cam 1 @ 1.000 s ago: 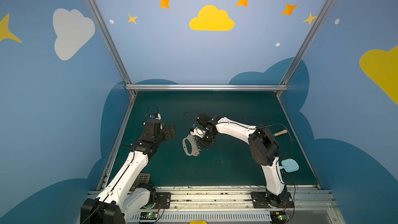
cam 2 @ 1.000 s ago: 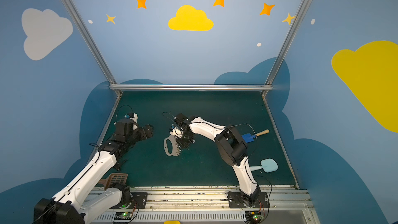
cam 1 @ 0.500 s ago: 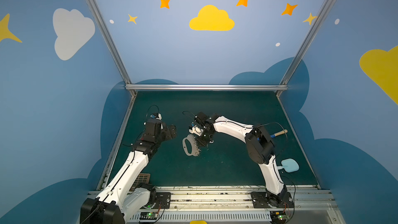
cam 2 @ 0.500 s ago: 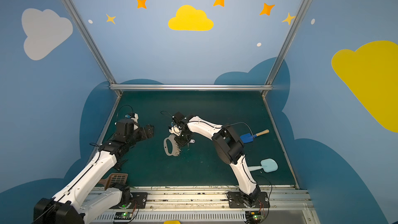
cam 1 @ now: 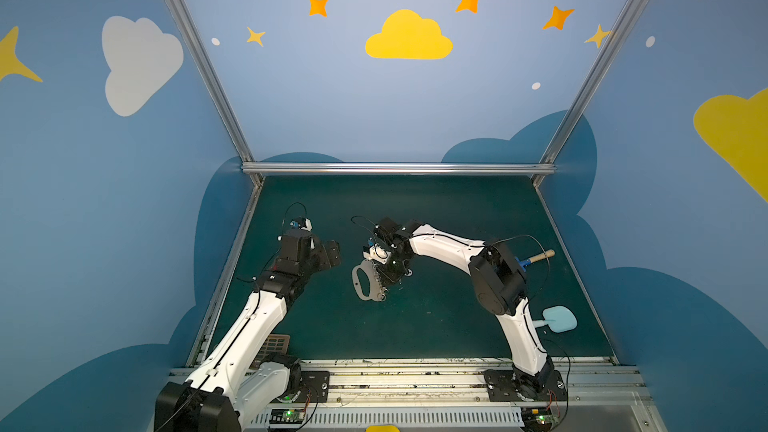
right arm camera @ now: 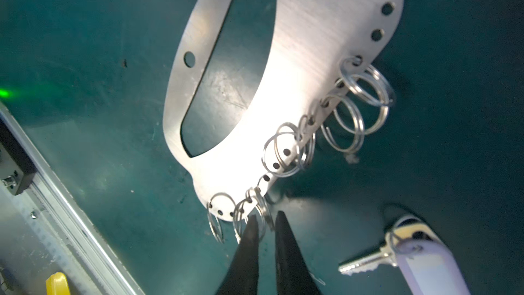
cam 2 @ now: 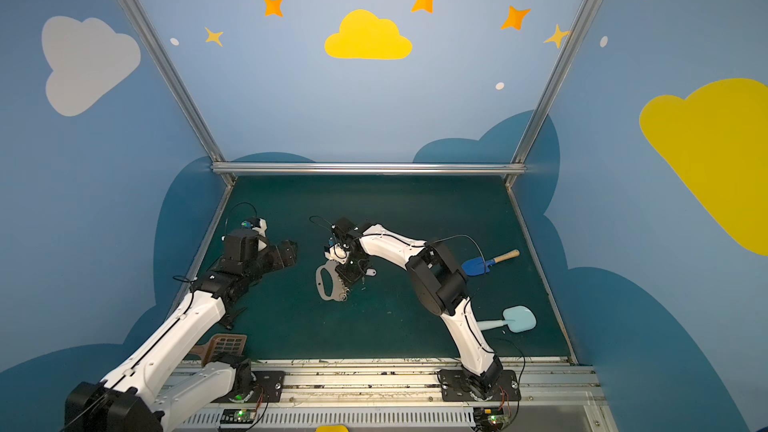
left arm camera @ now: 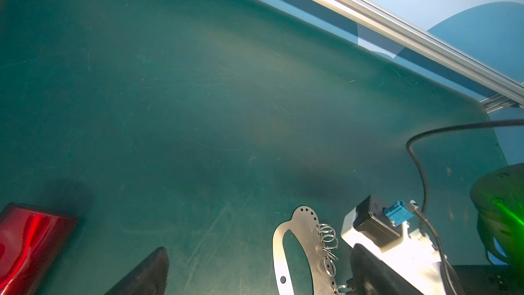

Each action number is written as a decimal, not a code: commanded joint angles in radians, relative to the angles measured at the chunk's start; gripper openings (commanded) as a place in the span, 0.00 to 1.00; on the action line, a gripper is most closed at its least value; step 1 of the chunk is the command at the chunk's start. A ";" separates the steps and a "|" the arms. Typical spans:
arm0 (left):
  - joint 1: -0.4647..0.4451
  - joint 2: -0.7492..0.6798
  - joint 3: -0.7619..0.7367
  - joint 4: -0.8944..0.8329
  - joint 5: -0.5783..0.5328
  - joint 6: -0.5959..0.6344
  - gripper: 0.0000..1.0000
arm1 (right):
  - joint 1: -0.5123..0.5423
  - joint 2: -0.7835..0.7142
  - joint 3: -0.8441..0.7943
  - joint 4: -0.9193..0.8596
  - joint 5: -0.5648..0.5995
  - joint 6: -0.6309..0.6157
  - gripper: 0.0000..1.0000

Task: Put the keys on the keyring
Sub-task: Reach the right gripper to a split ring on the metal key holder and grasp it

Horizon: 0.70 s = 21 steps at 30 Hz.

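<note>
The keyring (cam 1: 368, 296) (cam 2: 332, 296) is a flat grey half-moon plate lying mid-mat, with an oblong cutout and several split rings along its rim (right arm camera: 297, 52) (left arm camera: 309, 239). My right gripper (right arm camera: 265, 217) (cam 1: 392, 276) (cam 2: 353, 278) points down at the plate's end. Its thin black jaws stand a narrow gap apart, with one split ring's wire (right arm camera: 262, 208) at the tips. The key (right arm camera: 368, 261), silver with a pale plastic head, lies on the mat beside that gripper (cam 1: 409, 272) (cam 2: 371, 272). My left gripper (cam 1: 328, 253) (cam 2: 286, 253) (left arm camera: 255, 276) hangs wide open and empty, left of the plate.
A red gadget (left arm camera: 28, 245) lies near the left gripper. A blue shovel with a wooden handle (cam 2: 478, 265) and a pale blue spatula (cam 2: 517, 320) lie at the right. A brown slotted scoop (cam 2: 220, 344) sits at the front left by the rail.
The right arm has drawn a little leftward over the plate's ringed edge and its jaws have narrowed. The left arm has stayed put, open.
</note>
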 commanded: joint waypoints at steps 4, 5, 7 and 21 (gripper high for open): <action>-0.006 0.003 -0.005 0.013 -0.018 0.000 1.00 | 0.014 0.035 0.032 -0.045 -0.022 -0.022 0.12; -0.006 0.003 -0.005 0.013 -0.018 0.000 1.00 | 0.015 0.036 0.031 -0.045 -0.018 -0.021 0.12; -0.006 0.003 -0.005 0.012 -0.019 -0.001 0.99 | 0.015 0.036 0.029 -0.044 -0.019 -0.024 0.12; -0.016 -0.026 0.002 -0.003 -0.026 -0.006 0.99 | 0.018 -0.038 0.000 -0.029 -0.003 -0.057 0.00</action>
